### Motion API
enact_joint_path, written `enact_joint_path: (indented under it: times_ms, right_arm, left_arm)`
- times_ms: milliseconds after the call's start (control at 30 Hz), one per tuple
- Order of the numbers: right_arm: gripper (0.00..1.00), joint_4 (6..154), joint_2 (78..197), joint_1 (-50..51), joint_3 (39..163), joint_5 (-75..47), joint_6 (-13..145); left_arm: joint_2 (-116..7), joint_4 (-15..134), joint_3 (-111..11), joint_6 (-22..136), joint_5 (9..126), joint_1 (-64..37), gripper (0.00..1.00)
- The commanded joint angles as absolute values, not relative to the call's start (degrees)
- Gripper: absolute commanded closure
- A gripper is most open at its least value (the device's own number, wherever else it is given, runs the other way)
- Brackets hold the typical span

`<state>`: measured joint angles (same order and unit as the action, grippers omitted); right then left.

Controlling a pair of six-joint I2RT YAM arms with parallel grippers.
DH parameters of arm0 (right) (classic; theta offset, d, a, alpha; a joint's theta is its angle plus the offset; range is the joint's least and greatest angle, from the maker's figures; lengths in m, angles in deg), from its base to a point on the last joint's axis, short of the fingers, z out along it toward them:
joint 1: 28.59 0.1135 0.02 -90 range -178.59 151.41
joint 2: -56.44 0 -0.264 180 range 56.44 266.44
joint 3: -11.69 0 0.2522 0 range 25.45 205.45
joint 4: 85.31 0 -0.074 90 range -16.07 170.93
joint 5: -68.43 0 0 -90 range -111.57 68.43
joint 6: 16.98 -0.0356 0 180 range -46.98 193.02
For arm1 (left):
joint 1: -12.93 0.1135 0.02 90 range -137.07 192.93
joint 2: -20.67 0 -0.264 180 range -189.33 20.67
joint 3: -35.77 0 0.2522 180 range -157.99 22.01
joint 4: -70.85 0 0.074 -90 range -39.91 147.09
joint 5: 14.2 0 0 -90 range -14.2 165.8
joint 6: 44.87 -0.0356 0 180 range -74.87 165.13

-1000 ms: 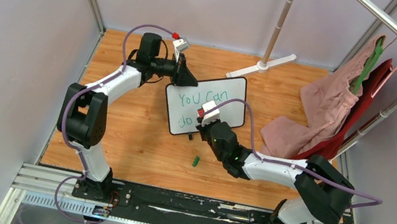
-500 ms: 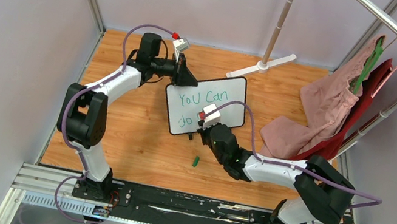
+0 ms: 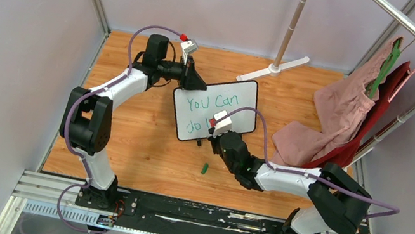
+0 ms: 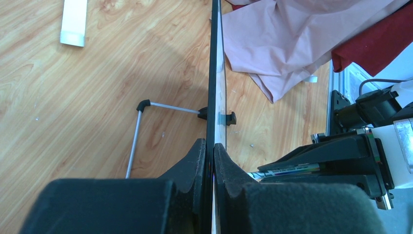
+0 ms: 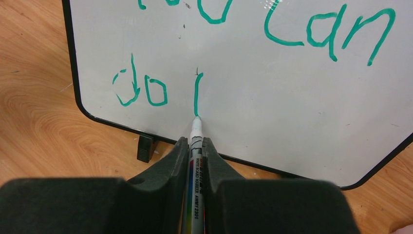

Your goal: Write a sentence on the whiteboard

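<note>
The whiteboard (image 3: 229, 90) is standing mid-table (image 3: 143, 138), nearer the far edge, with the left gripper (image 4: 209, 146) clamping its top edge near the left corner. The right gripper (image 5: 195, 143) is pinching a marker (image 5: 196, 127), its tip touching the board beneath a green stroke after "do" in the sentence (image 3: 213, 101).

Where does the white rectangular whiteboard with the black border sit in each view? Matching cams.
Top external: white rectangular whiteboard with thin black border, mid-frame, at the table's centre.
Left wrist: edge-on, a thin vertical line up the middle, clamped by the left gripper.
Right wrist: board face fills the upper frame.
Shared landmark: light wooden tabletop around it.
</note>
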<state>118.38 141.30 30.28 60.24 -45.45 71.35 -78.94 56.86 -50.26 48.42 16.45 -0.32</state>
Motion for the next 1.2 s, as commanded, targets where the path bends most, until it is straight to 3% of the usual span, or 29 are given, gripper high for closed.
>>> enact_joint_path:
  times_ms: [0, 567, 1167]
  right_arm:
    - [1.00, 116.7, 139.9, 30.3, 59.0, -48.8, 71.0]
    - [1.00, 119.8, 134.8, 30.8, 58.1, -43.7, 72.7]
    - [1.00, 119.9, 140.0, 30.7, 63.5, -42.1, 72.8]
  left_arm:
    - [-79.6, 54.8, -48.4, 47.9, 18.7, -1.6, 1.00]
    - [-79.6, 54.6, -48.4, 47.9, 18.8, -1.7, 1.00]
    - [-79.4, 54.3, -48.4, 47.7, 18.8, -1.7, 1.00]
